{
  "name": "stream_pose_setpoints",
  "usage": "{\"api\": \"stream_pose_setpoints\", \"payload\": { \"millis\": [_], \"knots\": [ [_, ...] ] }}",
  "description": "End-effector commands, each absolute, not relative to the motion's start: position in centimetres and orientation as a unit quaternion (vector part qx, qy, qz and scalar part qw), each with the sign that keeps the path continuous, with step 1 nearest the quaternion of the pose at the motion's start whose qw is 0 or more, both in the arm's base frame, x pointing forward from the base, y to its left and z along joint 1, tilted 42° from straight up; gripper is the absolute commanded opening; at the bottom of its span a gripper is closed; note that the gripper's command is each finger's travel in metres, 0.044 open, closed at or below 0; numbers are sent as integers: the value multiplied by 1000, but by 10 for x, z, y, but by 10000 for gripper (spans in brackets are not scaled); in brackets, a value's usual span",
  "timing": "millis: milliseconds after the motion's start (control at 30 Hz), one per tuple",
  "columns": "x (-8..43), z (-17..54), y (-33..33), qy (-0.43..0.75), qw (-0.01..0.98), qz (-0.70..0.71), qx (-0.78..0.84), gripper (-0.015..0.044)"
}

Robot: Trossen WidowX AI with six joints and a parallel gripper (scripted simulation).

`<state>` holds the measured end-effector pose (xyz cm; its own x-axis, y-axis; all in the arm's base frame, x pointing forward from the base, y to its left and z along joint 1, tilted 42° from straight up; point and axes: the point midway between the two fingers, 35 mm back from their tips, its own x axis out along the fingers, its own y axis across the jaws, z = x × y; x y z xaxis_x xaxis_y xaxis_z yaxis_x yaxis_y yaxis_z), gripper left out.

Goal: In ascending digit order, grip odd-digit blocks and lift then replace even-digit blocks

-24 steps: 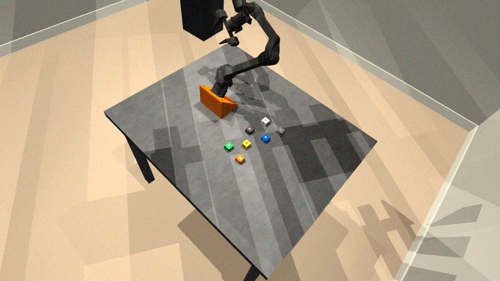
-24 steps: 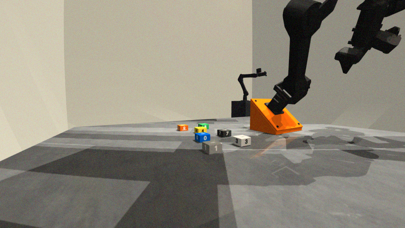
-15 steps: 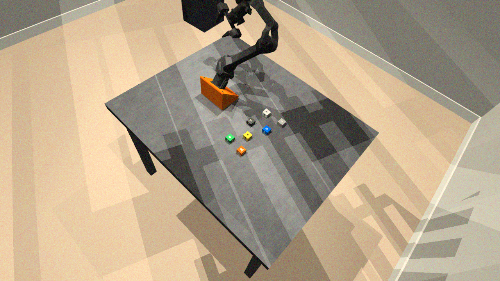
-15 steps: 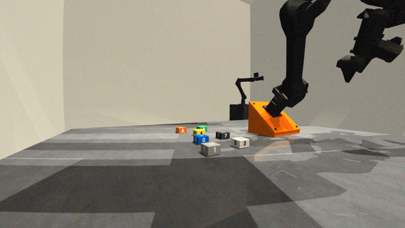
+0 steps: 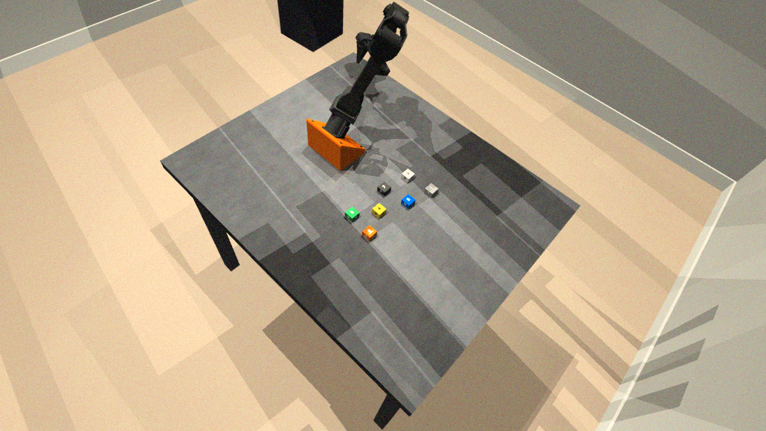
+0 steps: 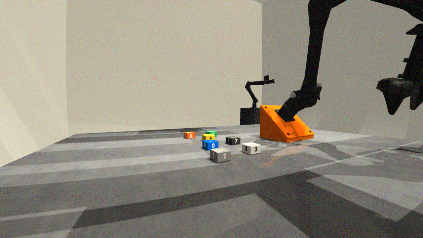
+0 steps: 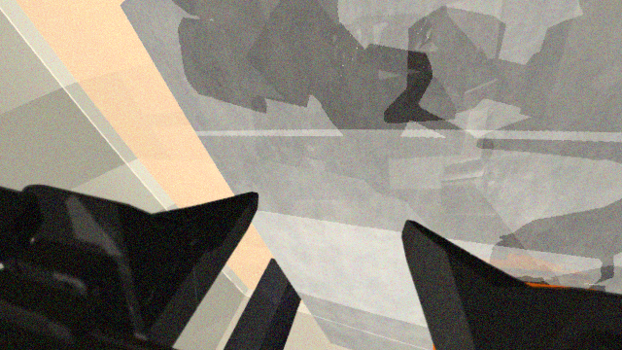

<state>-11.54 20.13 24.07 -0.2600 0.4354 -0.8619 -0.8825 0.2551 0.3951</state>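
Seven blocks stand apart on the table: blue 0 block (image 5: 408, 202) (image 6: 210, 145), grey 1 block (image 5: 431, 190) (image 6: 220, 155), white 3 block (image 5: 408, 175) (image 6: 251, 148), yellow 4 block (image 5: 379, 210) (image 6: 208, 137), black 7 block (image 5: 383, 188) (image 6: 233, 140), green 8 block (image 5: 352, 214) (image 6: 211, 133) and orange 9 block (image 5: 368, 233) (image 6: 189, 135). My gripper (image 5: 371, 66) (image 6: 403, 111) (image 7: 329, 214) is open and empty, high above the table's back part, well away from all the blocks. No block shows in the wrist view.
The orange base wedge (image 5: 324, 145) (image 6: 273, 127) stands between the gripper's side and the blocks. The grey table (image 5: 455, 321) (image 6: 147, 213) (image 7: 340, 262) has its edge in the wrist view. A black pedestal (image 5: 310, 24) (image 6: 249, 116) stands beyond the table, with another arm (image 6: 251, 91) on it.
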Motion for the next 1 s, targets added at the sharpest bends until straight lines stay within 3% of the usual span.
{"api": "stream_pose_setpoints", "payload": {
  "millis": [0,467,733,967],
  "knots": [
    [-85,239,228,550,605,546,-183,400],
    [80,213,272,566,708,406,-113,400],
    [183,189,242,584,740,323,-79,400],
    [245,157,194,620,733,272,-69,400]
  ]
}}
